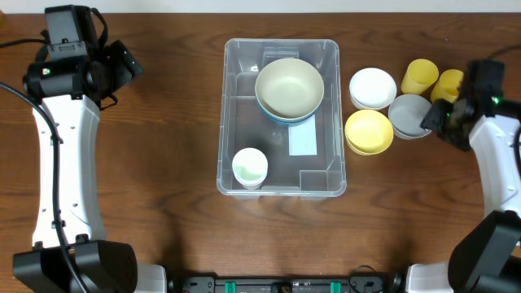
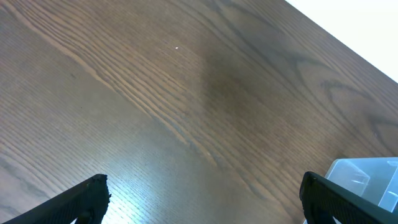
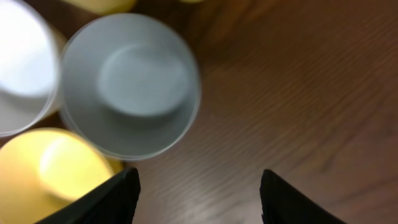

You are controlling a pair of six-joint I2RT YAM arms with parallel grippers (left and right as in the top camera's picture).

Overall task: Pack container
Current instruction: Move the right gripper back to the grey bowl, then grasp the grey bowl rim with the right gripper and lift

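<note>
The clear container (image 1: 229,122) stands mid-table in the overhead view. It holds a cream bowl (image 1: 289,88) nested on a blue one, and a small pale cup (image 1: 250,167). A pale blue label (image 1: 302,140) shows on its base. My right gripper (image 1: 431,120) hangs at the grey bowl's (image 1: 409,115) right edge. In the right wrist view it (image 3: 199,199) is open over bare wood, with the grey bowl (image 3: 130,87) just ahead of its left finger. My left gripper (image 1: 129,69) is far left, wide open (image 2: 205,202) over bare table. A container corner (image 2: 367,177) shows beside its right finger.
Right of the container lie a white bowl (image 1: 373,87), a yellow bowl (image 1: 369,132) and two yellow cups (image 1: 421,76) (image 1: 447,84). The white bowl (image 3: 22,68) and yellow bowl (image 3: 50,174) crowd the grey one's left side in the right wrist view.
</note>
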